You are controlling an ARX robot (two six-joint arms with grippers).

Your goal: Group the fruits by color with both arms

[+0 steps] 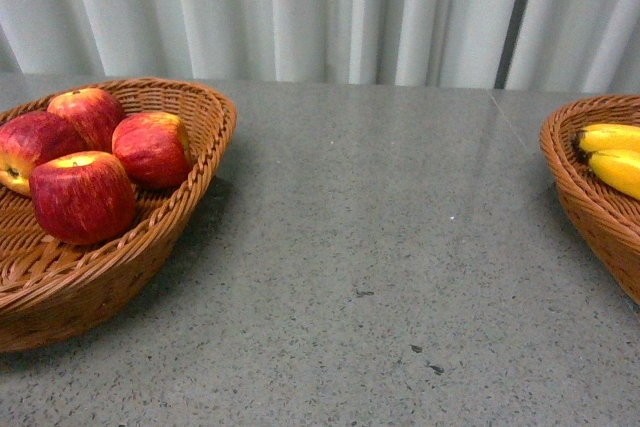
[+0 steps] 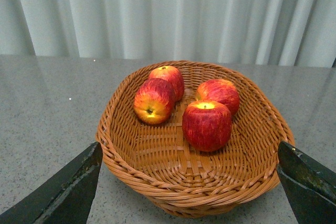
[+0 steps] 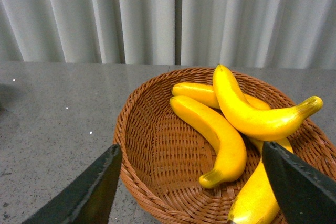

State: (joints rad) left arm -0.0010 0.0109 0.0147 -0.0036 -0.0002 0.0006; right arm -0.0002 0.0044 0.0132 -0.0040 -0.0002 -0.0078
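Left gripper (image 2: 189, 182) jaws spread wide, released, empty, framing the woven brown wicker basket (image 2: 131, 166) at centre frame with four glossy red apples (image 2: 207, 125) inside. Right gripper (image 3: 191, 187) jaws likewise released, empty, over a second brown wicker basket (image 3: 152, 156) at centre-right holding the smooth yellow curved bananas (image 3: 215, 132). Front view: baskets far left and far right edges of the grey speckled desk (image 1: 380, 247), well apart.

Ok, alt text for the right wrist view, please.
Four bananas lie piled in a wicker basket on a grey table. The right gripper is open, one finger at each lower corner, with a pale curtain behind.
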